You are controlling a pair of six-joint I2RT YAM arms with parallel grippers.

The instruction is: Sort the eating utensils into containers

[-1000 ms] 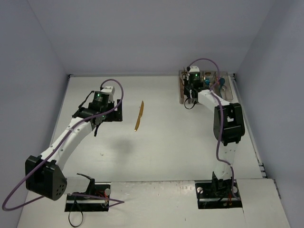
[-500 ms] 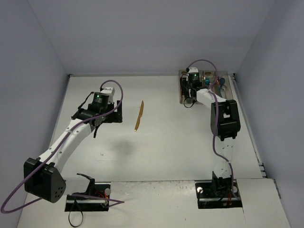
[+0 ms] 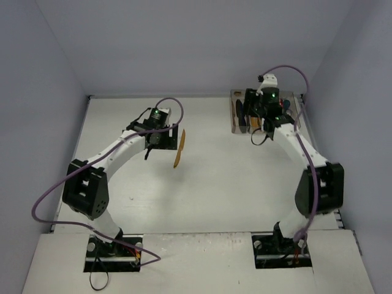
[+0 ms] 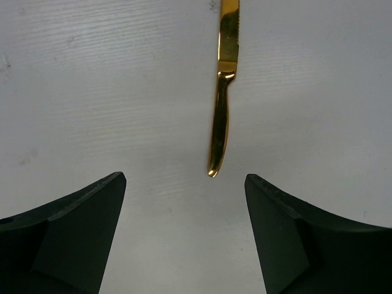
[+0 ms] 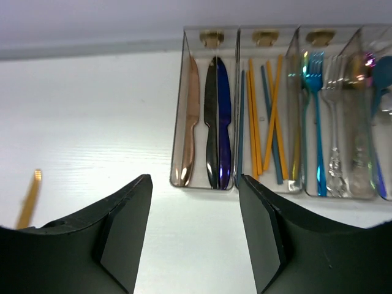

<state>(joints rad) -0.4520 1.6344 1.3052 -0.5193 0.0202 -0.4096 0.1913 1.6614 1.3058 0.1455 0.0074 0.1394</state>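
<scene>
**Q.** How far along was the sorting at the moment shown?

**A.** It was judged nearly complete. The containers point(image 5: 184, 104) stood at the far right corner of the bench point(image 3: 220, 196) and already held most of the utensils. In the right wrist view the first bin held a copper knife point(image 5: 187, 122), a black knife point(image 5: 210, 122) and a dark blue knife point(image 5: 224, 122). The second held orange and teal chopsticks point(image 5: 252, 116), and the third held forks point(image 5: 315, 122). The fourth bin was cut off by the frame, but spoons could be seen in it. One gold knife point(image 4: 220, 110) lay loose on the left half of the bench, towards the far edge and well apart from the bins. No other utensil was seen outside them.

**Q.** How did the end effectors stand?

**A.** The left gripper point(image 4: 184, 177) was spread wide and held nothing. The knife's handle end pointed at the gap between its fingers, near it but not touching. The right gripper point(image 5: 195, 180) was likewise spread and empty, facing the near ends of the bins.

**Q.** Was anything in the way?

**A.** Nothing lay between the left fingers and the knife. The knife lay flat on the surface, so pinching it would probably be delicate. The right arm by the bins might crowd a delivery into the first bin.
</scene>
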